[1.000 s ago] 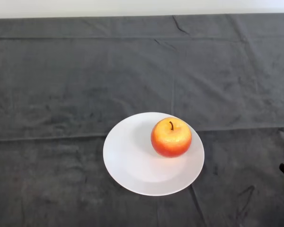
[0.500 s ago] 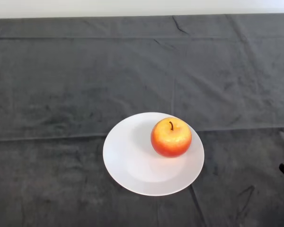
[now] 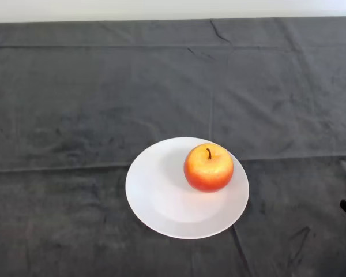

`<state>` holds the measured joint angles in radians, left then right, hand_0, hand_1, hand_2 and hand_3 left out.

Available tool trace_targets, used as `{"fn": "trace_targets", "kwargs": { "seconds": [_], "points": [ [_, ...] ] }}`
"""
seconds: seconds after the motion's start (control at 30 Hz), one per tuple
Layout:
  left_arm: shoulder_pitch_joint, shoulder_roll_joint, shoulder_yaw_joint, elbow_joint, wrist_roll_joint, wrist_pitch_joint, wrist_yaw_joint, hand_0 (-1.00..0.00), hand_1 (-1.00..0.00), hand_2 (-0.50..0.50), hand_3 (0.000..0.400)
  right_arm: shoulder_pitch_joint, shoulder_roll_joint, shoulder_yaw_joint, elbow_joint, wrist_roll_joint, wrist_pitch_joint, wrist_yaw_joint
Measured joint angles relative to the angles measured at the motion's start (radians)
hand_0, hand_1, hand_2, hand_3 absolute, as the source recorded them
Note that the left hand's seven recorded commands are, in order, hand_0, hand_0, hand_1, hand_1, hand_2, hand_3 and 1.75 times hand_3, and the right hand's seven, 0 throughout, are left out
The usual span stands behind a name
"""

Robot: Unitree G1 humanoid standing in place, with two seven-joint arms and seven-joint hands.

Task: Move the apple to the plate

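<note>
upright red-yellow apple (image 3: 208, 168) sits on the white plate (image 3: 161, 202), right of centre, on dark cloth (image 3: 75, 104).

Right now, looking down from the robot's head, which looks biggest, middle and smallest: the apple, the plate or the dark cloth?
1. dark cloth, covering nearly the whole view
2. plate, white and round
3. apple, sitting on the plate, stem up
</note>
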<state>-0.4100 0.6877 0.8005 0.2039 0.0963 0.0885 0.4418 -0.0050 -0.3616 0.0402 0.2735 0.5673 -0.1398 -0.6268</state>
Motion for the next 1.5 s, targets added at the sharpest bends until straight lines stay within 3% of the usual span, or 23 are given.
{"fn": "trace_targets", "kwargs": {
  "seconds": [1.5],
  "points": [
    [0.000,0.000,-0.008,0.000,-0.033,0.000,0.000,0.00,0.00,0.00,0.000,0.000,0.000,0.0000,0.000,0.0001,0.000,0.0000]
  ]
}}
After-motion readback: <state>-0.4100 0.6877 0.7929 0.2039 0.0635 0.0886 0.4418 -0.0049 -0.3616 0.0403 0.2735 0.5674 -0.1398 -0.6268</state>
